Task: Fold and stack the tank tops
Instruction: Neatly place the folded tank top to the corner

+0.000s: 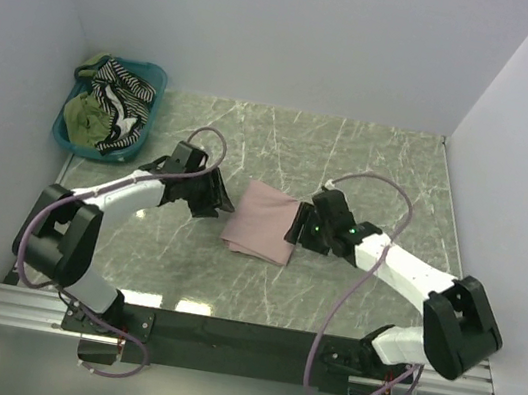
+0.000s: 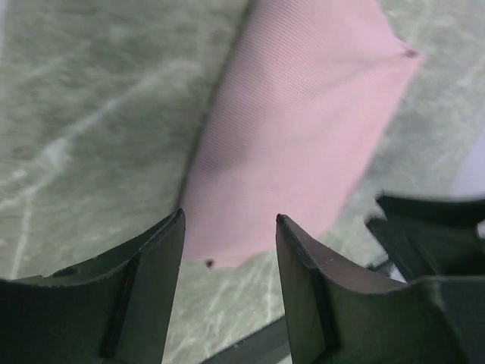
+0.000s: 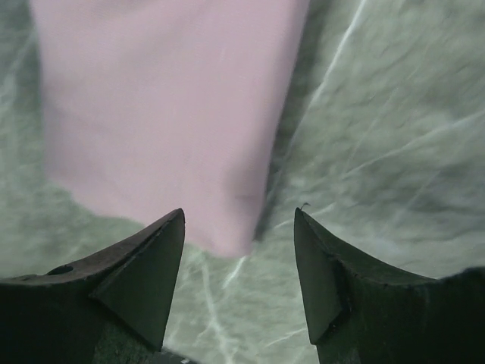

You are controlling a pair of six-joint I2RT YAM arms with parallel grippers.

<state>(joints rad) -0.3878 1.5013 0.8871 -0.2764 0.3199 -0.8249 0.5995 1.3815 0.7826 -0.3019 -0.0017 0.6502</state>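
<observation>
From above, the pink tank top lies folded narrow in the middle of the table, between the left gripper and right gripper — probably as the base of the stack. The striped and green tops wait in the teal basket.

Left wrist: the jaws gape, holding nothing, with the cloth just beyond them.

Right wrist: likewise released — the cloth lies flat ahead.

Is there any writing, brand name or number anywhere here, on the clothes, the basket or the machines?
No text can be read in any view.
The pink tank top is plain, with no print or tag showing.
The teal basket and the striped top in it show no lettering; any tag is too small to tell.
</observation>
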